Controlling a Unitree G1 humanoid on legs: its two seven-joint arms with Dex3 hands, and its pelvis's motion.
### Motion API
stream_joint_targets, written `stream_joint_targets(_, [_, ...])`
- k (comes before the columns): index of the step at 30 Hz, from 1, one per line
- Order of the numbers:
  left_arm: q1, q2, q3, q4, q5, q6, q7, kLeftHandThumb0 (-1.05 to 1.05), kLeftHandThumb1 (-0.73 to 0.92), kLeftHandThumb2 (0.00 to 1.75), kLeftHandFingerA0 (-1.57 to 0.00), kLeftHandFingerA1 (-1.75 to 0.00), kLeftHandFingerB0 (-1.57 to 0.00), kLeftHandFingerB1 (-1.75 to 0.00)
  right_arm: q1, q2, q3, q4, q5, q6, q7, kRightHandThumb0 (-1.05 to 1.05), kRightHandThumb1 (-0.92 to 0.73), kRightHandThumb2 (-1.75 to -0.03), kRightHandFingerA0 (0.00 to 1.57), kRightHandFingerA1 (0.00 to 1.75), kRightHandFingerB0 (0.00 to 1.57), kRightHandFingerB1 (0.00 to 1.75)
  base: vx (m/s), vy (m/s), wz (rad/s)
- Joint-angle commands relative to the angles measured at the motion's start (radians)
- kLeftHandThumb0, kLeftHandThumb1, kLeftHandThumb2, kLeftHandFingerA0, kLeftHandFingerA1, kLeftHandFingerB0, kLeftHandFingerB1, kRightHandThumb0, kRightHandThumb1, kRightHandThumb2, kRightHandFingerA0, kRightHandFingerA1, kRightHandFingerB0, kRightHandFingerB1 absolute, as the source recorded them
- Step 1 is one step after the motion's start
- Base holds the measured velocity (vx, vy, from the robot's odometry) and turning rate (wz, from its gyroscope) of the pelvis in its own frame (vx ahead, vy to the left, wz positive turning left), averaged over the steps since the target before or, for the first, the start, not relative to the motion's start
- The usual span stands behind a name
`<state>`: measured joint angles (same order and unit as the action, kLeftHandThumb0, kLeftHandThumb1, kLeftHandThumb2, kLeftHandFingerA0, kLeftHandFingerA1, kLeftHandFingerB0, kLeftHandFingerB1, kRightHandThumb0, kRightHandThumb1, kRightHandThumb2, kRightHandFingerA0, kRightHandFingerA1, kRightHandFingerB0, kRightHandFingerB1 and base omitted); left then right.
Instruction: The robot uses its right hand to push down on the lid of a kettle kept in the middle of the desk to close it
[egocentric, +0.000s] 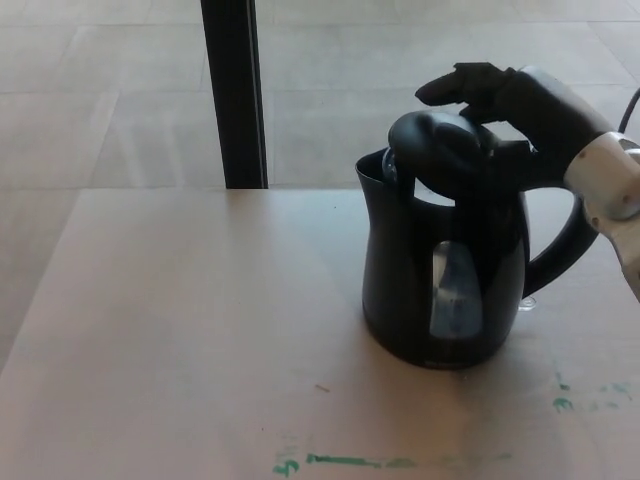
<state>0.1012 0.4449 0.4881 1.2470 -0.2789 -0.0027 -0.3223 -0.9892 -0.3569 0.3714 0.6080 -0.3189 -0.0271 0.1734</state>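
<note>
From the head camera I saw the black electric kettle (445, 270) standing upright on the pale desk (180, 330), right of the middle of my picture, its spout toward the left and its handle (560, 250) toward the right. The lid (440, 150) was tilted partway down over the mouth, with a gap open at the spout side. My right hand (515, 100) came in from the right and lay on top of the lid, fingers (455, 82) stretched out flat over it and grasping nothing. The white forearm (615, 195) crossed above the handle and hid its upper part. My left hand did not show. Beyond the far desk edge a dark upright post (232, 95) stood left of the kettle, well clear of the hand. Green marks (345, 462) ran along the near desk edge.
</note>
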Motion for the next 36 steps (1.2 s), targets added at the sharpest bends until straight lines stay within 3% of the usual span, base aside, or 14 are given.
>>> stream_joint_targets(1, [-0.002, 0.026, -0.001, 0.008, 0.0, -0.003, -0.024, -0.87, 0.92, 0.72, -0.47, -0.45, -0.38, -0.4, -0.043, 0.002, 0.072, 0.04, -0.105, -0.089, 0.026, -0.81, -0.92, -0.72, 0.38, 0.5, 0.38, 0.4, 0.0, 0.0, 0.0])
stream_joint_targets(9, [-0.018, 0.038, 0.0, 0.017, 0.0, 0.0, -0.016, -0.86, 0.74, 1.12, -0.41, -0.57, -0.32, -0.51, -0.052, -0.056, 0.251, 0.014, -0.28, -0.194, 0.028, -0.76, -0.92, -0.73, 0.4, 0.47, 0.37, 0.4, 0.0, 0.0, 0.0])
stream_joint_targets(10, [-0.022, 0.036, 0.008, 0.017, -0.008, 0.004, -0.01, -0.88, 0.92, 0.7, -0.49, -0.47, -0.42, -0.42, -0.054, -0.064, 0.286, 0.02, -0.317, -0.214, 0.014, -0.78, -0.92, -0.76, 0.38, 0.48, 0.35, 0.38, 0.0, 0.0, 0.0])
stream_joint_targets(18, [-0.042, 0.036, -0.01, 0.019, 0.011, 0.0, 0.004, -0.96, 0.77, 0.89, -0.52, -0.53, -0.4, -0.45, 0.024, -0.04, 0.298, -0.013, -0.293, -0.157, 0.017, -0.75, -0.92, -0.73, 0.36, 0.48, 0.33, 0.41, 0.0, 0.0, 0.0])
stream_joint_targets(19, [-0.045, 0.037, -0.016, 0.016, 0.016, -0.002, 0.007, -0.9, 0.92, 0.71, -0.54, -0.48, -0.45, -0.41, 0.06, -0.017, 0.297, 0.009, -0.284, -0.167, -0.014, -0.67, -0.76, -1.18, 0.37, 0.61, 0.18, 0.49, 0.0, 0.0, 0.0])
stream_joint_targets(21, [-0.047, 0.039, -0.017, 0.014, 0.011, -0.003, -0.003, -0.91, 0.92, 0.74, -0.47, -0.46, -0.39, -0.4, 0.075, -0.004, 0.29, 0.017, -0.279, -0.155, -0.014, -0.75, -0.92, -0.74, 0.34, 0.47, 0.3, 0.41, 0.0, 0.0, 0.0])
stream_joint_targets(24, [-0.051, 0.038, 0.007, 0.015, -0.019, 0.021, -0.019, -0.86, 0.72, 1.1, -0.44, -0.57, -0.36, -0.52, 0.133, 0.032, 0.276, 0.05, -0.269, -0.135, -0.057, -0.66, -0.77, -1.18, 0.36, 0.6, 0.18, 0.5, 0.0, 0.0, 0.0])
stream_joint_targets(25, [-0.049, 0.038, 0.009, 0.013, -0.021, 0.021, -0.031, -0.9, 0.92, 0.69, -0.46, -0.44, -0.39, -0.4, 0.157, 0.046, 0.27, 0.065, -0.269, -0.134, -0.091, -0.72, -0.92, -0.76, 0.38, 0.48, 0.33, 0.41, 0.0, 0.0, 0.0])
stream_joint_targets(26, [-0.044, 0.033, 0.012, 0.013, -0.023, 0.025, -0.022, -0.89, 0.92, 0.69, -0.48, -0.44, -0.4, -0.39, 0.18, 0.053, 0.271, 0.067, -0.27, -0.116, -0.089, -0.66, -0.78, -1.18, 0.35, 0.61, 0.17, 0.49, 0.0, 0.0, 0.0])
stream_joint_targets(27, [-0.044, 0.032, 0.013, 0.009, -0.025, 0.025, -0.02, -0.89, 0.92, 0.71, -0.48, -0.45, -0.36, -0.38, 0.192, 0.065, 0.273, 0.086, -0.272, -0.1, -0.09, -0.74, -0.92, -0.75, 0.33, 0.49, 0.28, 0.41, 0.0, 0.0, 0.0])
stream_joint_targets(29, [-0.043, 0.032, 0.012, 0.013, -0.023, 0.024, -0.023, -0.88, 0.92, 0.7, -0.47, -0.43, -0.38, -0.39, 0.205, 0.079, 0.266, 0.128, -0.254, -0.097, -0.067, -0.66, -0.78, -1.17, 0.32, 0.59, 0.14, 0.48, 0.0, 0.0, 0.0])
stream_joint_targets(34, [-0.044, 0.031, 0.019, 0.027, -0.028, 0.032, -0.02, -0.89, 0.92, 0.67, -0.52, -0.45, -0.41, -0.38, 0.182, 0.065, 0.228, 0.125, -0.248, -0.122, -0.091, -0.68, -0.79, -1.18, 0.33, 0.6, 0.15, 0.49, 0.0, 0.0, 0.0])
stream_joint_targets(35, [-0.037, 0.03, 0.011, 0.019, -0.019, 0.018, -0.023, -0.9, 0.91, 0.68, -0.53, -0.45, -0.4, -0.38, 0.149, 0.049, 0.211, 0.106, -0.247, -0.117, -0.075, -0.77, -0.92, -0.77, 0.32, 0.5, 0.25, 0.41, 0.0, 0.0, 0.0])
stream_joint_targets(36, [-0.036, 0.031, 0.013, 0.018, -0.022, 0.022, -0.029, -0.85, 0.73, 1.12, -0.43, -0.56, -0.34, -0.51, 0.141, 0.046, 0.205, 0.098, -0.251, -0.113, -0.076, -0.79, -0.92, -0.78, 0.32, 0.51, 0.26, 0.41, 0.0, 0.0, 0.0])
